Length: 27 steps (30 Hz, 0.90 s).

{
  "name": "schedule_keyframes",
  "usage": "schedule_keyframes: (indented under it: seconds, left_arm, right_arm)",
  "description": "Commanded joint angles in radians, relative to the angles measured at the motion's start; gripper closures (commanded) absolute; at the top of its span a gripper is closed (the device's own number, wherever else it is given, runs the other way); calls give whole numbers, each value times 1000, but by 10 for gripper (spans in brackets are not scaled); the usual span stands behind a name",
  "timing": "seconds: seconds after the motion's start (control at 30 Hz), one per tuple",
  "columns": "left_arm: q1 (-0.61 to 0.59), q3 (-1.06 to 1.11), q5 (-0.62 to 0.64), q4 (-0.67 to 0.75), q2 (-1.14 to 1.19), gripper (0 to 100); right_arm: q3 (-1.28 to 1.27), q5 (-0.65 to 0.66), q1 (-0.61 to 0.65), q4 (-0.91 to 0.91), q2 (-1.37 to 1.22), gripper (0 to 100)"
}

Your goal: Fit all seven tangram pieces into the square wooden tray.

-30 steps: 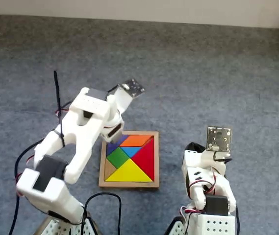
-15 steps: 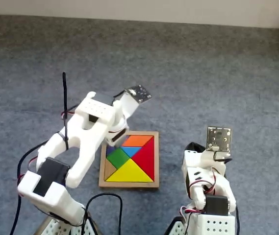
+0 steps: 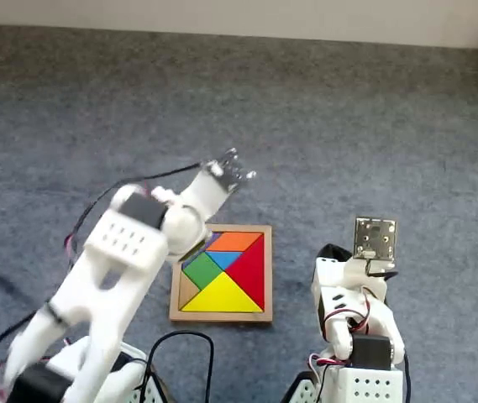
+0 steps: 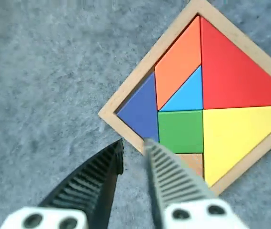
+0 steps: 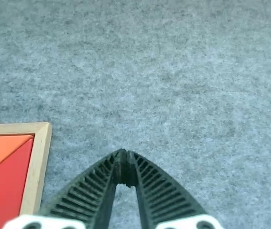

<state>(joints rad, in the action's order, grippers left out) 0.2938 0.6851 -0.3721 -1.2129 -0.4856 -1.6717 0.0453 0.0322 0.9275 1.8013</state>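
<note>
On the grey tabletop (image 3: 373, 109) the one large thing to have moved in the last second is my left arm (image 3: 129, 243). It has swung back toward 7 o'clock, and its wrist has turned above the tray's 11 o'clock corner. My right arm (image 3: 352, 306) has not stirred. It is parked at 3 o'clock of the tray with the right gripper (image 5: 122, 155) closed on nothing, over bare tabletop.

The square wooden tray (image 3: 222, 316) lies at about 6 o'clock from the tabletop's centre, exactly where it was. The red (image 3: 251, 264) and yellow (image 3: 219, 295) triangles, orange piece (image 3: 234, 241), green square (image 3: 201, 269), dark blue triangle (image 4: 142, 112), light blue triangle (image 4: 187, 95) and small brown piece (image 3: 186, 290) all look to lie flat in it, with no gaps showing.

My left gripper (image 4: 134, 144) hovers just off the tray's corner by the dark blue triangle, jaws slightly apart and empty. I judge the fitting finished and this to be my retreat.
</note>
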Motion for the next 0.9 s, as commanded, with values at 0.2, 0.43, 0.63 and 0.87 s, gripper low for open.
schedule_keyframes:
  seconds: [0.2,0.43,0.63,0.87]
  left_arm:
    - [-275,292,141,94,-512,995]
    - [-348,490,144,94,-789,995]
    - [-351,653,219,94,-1006,994]
    - [-351,805,249,87,-1283,993]
  right_arm:
    - [-94,-9,-12,-18,2,993]
    - [-94,-9,-10,-18,2,993]
    - [-94,-9,-10,-18,2,993]
    - [-94,-9,-8,-18,2,993]
